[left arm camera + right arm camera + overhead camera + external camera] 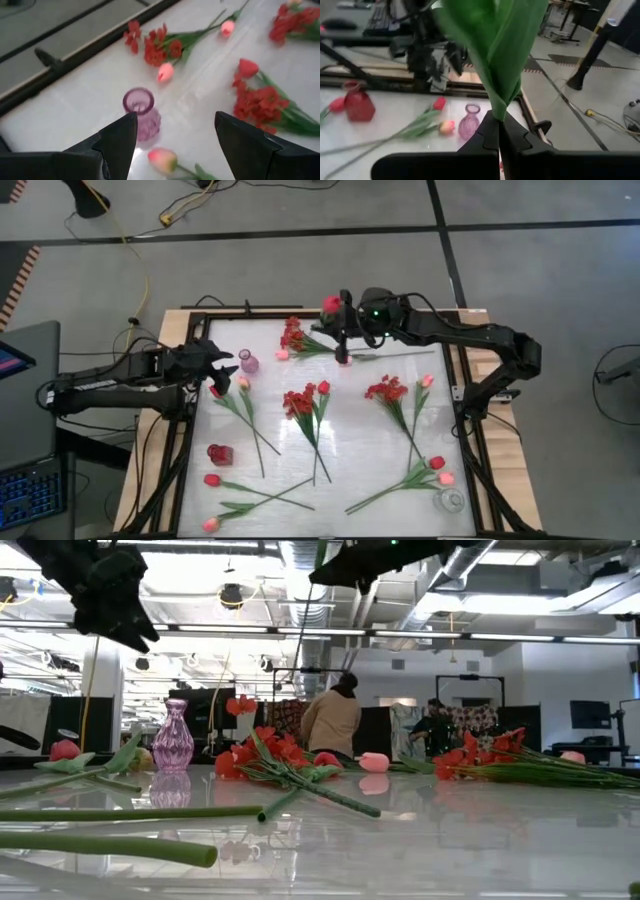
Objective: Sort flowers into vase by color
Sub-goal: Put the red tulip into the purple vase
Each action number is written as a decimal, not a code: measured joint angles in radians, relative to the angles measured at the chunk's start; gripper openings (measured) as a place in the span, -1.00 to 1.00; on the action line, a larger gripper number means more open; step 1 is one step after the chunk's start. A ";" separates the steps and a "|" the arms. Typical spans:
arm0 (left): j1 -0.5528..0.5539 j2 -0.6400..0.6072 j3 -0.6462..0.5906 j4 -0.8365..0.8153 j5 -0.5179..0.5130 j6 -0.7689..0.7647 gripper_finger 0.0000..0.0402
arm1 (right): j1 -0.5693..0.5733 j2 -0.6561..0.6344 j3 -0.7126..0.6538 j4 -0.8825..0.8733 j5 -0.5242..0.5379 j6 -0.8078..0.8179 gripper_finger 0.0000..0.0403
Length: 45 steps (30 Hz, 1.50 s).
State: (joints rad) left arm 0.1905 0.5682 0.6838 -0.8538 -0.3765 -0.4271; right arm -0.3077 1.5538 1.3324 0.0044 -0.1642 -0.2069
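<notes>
Right gripper [499, 131] pinches a green stem [495, 55], its red tulip [331, 304] visible only from above; left gripper [175, 142] spread

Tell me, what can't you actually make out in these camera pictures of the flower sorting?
- Right wrist view: the flower clamped in the right gripper shows only leaves; its bloom is cut off by the top edge.
- Low view: both arms are cropped at the top; the red vase and clear vase don't appear.
- Left wrist view: the left gripper, open, hovers by the purple vase, whose left edge its finger partly hides.
</notes>
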 joint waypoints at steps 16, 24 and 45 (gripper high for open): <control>-0.001 0.000 0.000 -0.128 -0.002 -0.012 0.26 | 0.013 0.401 0.337 0.212 -0.101 0.168 -0.90; -0.001 0.000 -0.001 -0.152 -0.008 -0.004 0.26 | 0.011 0.514 0.517 0.170 -0.127 0.215 -0.90; -0.001 0.000 -0.001 -0.151 -0.023 0.013 0.26 | 0.011 0.628 0.647 0.089 -0.127 0.216 -0.90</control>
State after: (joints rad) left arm 0.1894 0.5682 0.6830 -1.0046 -0.3992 -0.4141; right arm -0.2966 2.1815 1.9793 0.0938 -0.2916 0.0095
